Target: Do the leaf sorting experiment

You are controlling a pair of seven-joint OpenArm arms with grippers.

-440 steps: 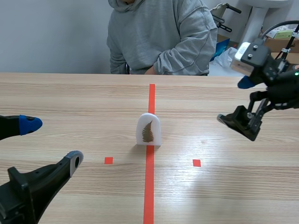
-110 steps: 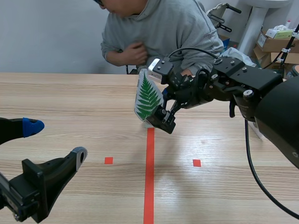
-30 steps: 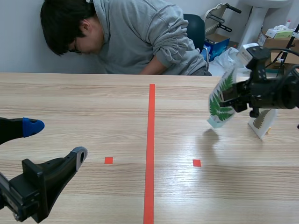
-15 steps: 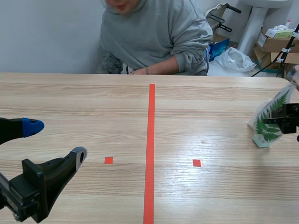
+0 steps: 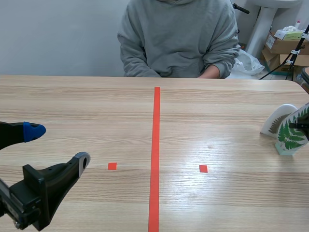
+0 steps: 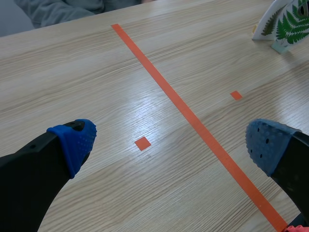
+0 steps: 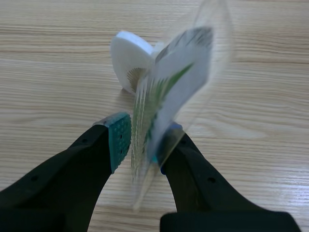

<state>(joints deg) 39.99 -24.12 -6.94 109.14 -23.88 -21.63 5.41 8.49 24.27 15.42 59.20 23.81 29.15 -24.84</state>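
Scene view first: I'm looking across a pale wood-grain table [image 5: 96, 106] with a glossy patch of light right of the middle. An orange-red tape line [image 5: 155, 154] runs from the near edge to the far edge, with a small square mark [image 5: 112, 166] left of it and another [image 5: 203, 168] right of it.

The left gripper [image 5: 55, 146] hangs well above the table at the left side, fingers wide apart with nothing between them.

Over at the table's right edge stands the green fern card [image 5: 291, 137]. A white card with a brown leaf [image 5: 276, 121] stands just beside it, toward the far edge. In the right wrist view the right gripper [image 7: 145, 140] has the green card in it, but the card is blurred, and I cannot tell whether it is clamped or loose.

A person in a grey hoodie [image 5: 178, 38] sits at the far edge, in front of a plain grey wall. Cardboard boxes [image 5: 289, 41] and a white plastic bag [image 5: 244, 60] lie beyond the far right corner.
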